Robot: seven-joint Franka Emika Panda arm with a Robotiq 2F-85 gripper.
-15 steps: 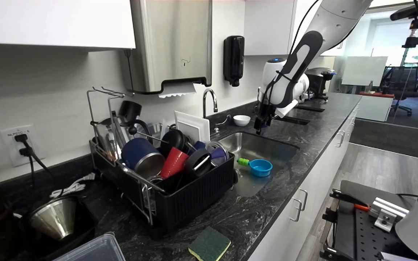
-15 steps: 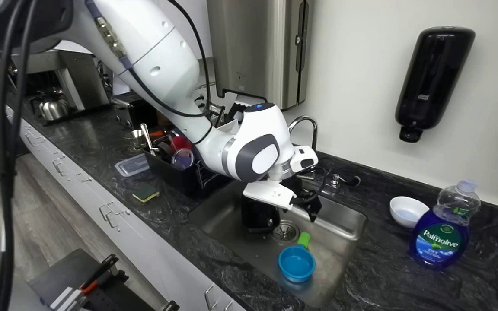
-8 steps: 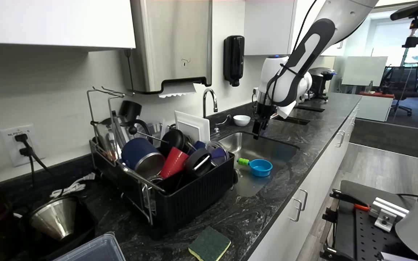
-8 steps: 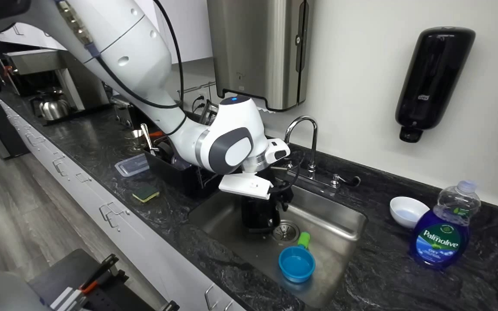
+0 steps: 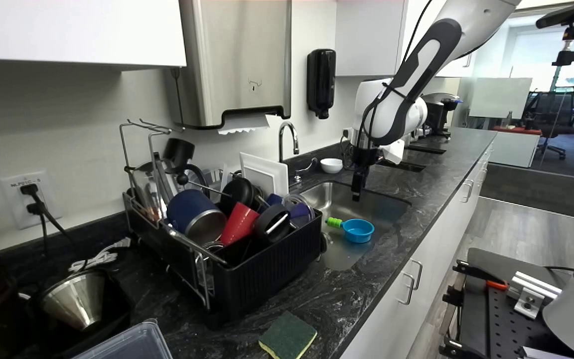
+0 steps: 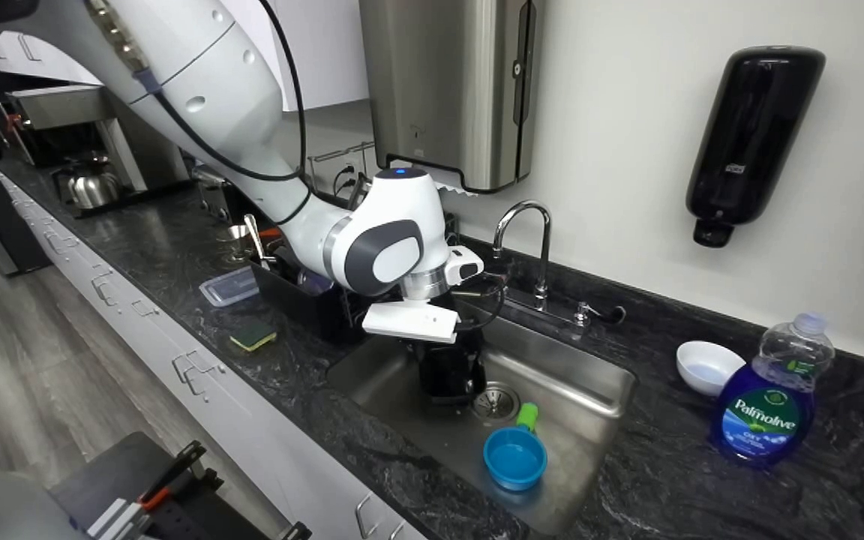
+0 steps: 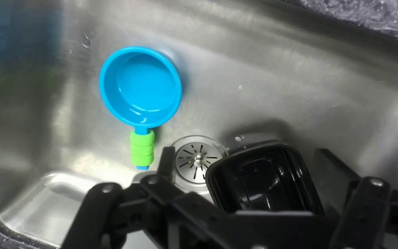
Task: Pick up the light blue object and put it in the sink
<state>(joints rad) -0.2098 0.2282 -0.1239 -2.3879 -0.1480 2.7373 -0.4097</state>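
In the wrist view, the gripper (image 7: 245, 155) is seen along the bottom of the frame, its two black fingers (image 7: 167, 166) spread wide apart. Between them in the frame, a glossy black box (image 7: 268, 176) with rounded corners is seen in the sink (image 7: 275, 69); whether it is touched by either fingertip cannot be told. The light blue bowl (image 7: 145, 81) — round, smooth, plastic — is set upright on the sink floor in the upper left of that frame, apart from the fingers. A ribbed bright green handle (image 7: 142, 148) is joined to it and pointed down the frame, near the slotted metal drain (image 7: 187, 154).

The sink is made of dull steel, spotted with a few drops, and is bordered by a dark veined stone counter (image 6: 672, 480). At the right of an exterior view, "Palmolive" can be read on the green label of a clear bottle (image 6: 758, 420) of blue-violet liquid, beside a white bowl (image 6: 704, 365). The white mark on the black soap dispenser (image 6: 754, 120) is too small to be read surely. At the left of an exterior view, "NLP" can be made out on the outlet plate (image 5: 13, 199).
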